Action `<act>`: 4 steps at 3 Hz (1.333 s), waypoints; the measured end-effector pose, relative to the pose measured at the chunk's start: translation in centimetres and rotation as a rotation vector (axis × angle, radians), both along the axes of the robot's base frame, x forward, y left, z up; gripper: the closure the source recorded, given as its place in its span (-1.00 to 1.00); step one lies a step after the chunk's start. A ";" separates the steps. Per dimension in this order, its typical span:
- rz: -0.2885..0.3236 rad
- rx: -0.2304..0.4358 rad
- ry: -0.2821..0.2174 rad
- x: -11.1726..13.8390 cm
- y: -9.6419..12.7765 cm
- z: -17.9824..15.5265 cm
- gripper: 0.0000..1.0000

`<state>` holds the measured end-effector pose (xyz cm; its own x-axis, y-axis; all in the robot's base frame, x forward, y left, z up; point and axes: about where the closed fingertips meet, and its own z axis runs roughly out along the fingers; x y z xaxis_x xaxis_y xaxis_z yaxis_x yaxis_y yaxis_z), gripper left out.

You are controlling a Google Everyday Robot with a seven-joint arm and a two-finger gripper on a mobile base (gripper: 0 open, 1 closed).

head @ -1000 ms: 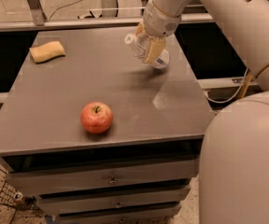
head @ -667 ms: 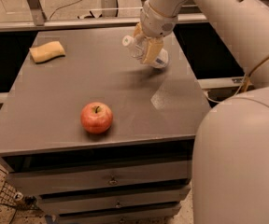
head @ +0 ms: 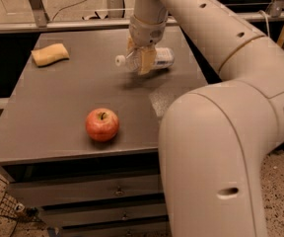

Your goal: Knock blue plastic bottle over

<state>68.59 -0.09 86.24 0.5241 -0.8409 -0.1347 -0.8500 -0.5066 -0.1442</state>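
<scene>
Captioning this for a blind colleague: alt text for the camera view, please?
The gripper is right at a blue plastic bottle turned on its side, cap pointing left, toward the back of a grey table. An apple sits near the front edge, a yellow sponge at back left.

The blue plastic bottle point(head: 162, 58), between the gripper's fingers, is clear and glossy. The table point(head: 58, 107) looks matt, the apple point(head: 102, 124) shiny.

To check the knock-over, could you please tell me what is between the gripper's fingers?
Between the gripper's fingers the blue plastic bottle is tipped sideways, white cap pointing left. The gripper covers its middle, so whether it rests on the table cannot be seen.
</scene>
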 end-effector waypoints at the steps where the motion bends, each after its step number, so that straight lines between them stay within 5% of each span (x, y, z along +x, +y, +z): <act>1: 0.059 -0.022 0.033 0.9 2.1 -1.9 1.00; 2: 0.106 -0.019 0.046 1.8 3.9 -3.2 1.00; 3: 0.101 -0.001 0.016 2.7 4.5 -3.4 0.65; 4: 0.099 0.004 0.008 2.9 4.7 -3.4 0.03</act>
